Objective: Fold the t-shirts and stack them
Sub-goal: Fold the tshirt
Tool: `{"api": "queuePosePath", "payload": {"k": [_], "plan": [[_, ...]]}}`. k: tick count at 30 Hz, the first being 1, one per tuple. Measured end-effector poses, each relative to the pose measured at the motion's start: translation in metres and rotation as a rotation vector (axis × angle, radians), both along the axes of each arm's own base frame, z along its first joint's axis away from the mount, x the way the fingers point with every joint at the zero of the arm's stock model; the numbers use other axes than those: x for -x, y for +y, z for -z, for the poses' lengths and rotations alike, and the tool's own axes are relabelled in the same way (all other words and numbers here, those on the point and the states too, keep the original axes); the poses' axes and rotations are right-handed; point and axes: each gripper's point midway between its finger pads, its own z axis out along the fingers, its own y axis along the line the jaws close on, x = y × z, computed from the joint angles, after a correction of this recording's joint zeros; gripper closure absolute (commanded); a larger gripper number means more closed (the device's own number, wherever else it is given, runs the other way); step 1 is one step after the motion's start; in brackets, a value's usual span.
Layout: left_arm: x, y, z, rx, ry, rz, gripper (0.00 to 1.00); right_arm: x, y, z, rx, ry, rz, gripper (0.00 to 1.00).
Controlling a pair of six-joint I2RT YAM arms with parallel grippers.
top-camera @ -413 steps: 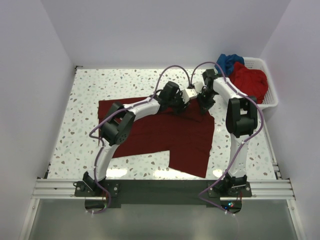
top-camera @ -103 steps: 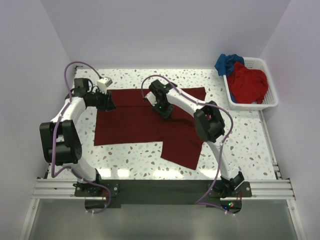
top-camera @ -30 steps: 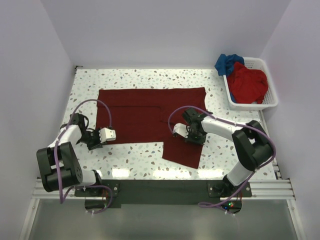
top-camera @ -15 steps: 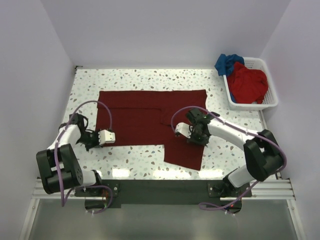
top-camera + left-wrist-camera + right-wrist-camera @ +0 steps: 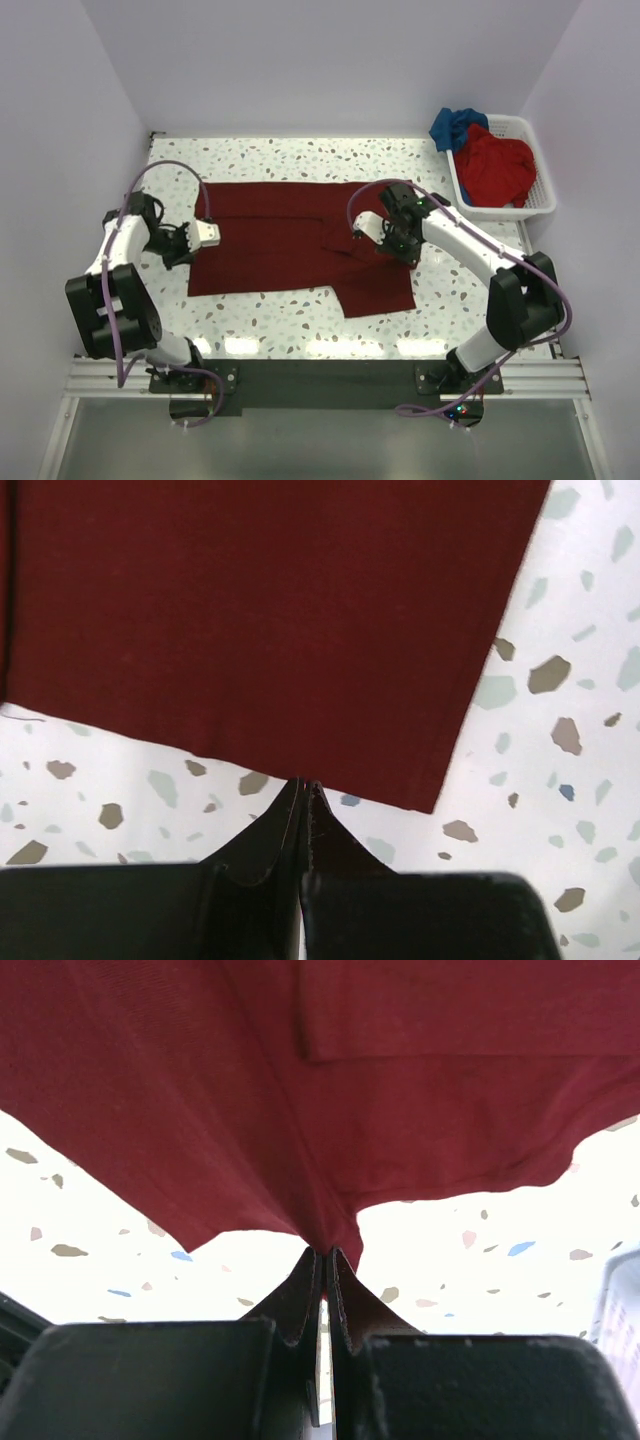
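A high rear camera looks down over the whole table (image 5: 300,160); both wrist cameras face the shared maroon shirt (image 5: 280,240) closely.

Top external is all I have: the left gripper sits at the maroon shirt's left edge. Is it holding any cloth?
Observer: The left wrist view shows the left gripper shut, with its tips right at the edge of the maroon t-shirt. The cloth lies flat there, so I cannot tell whether it is pinched.
Operator: And the other side?
Observer: The right gripper is shut on the shirt. The cloth draws to a point between its tips, with the table showing on either side.
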Motion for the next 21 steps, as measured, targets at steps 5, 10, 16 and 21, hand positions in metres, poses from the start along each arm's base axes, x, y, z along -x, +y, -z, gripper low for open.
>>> {"api": "queuePosePath", "payload": {"k": [5, 10, 16, 21], "plan": [[-0.003, -0.002, 0.003, 0.021, 0.017, 0.009, 0.74, -0.008, 0.000, 0.005, 0.010, 0.021, -0.005, 1.00], [0.033, -0.007, 0.027, -0.005, 0.062, 0.034, 0.63, -0.003, 0.001, 0.012, 0.012, 0.062, -0.011, 1.00], [0.051, -0.004, 0.044, -0.055, 0.099, 0.083, 0.59, -0.002, 0.001, 0.012, 0.013, 0.066, -0.011, 1.00], [0.050, 0.002, 0.059, -0.104, 0.100, 0.112, 0.60, -0.001, 0.000, 0.012, 0.015, 0.070, -0.010, 1.00]]}}
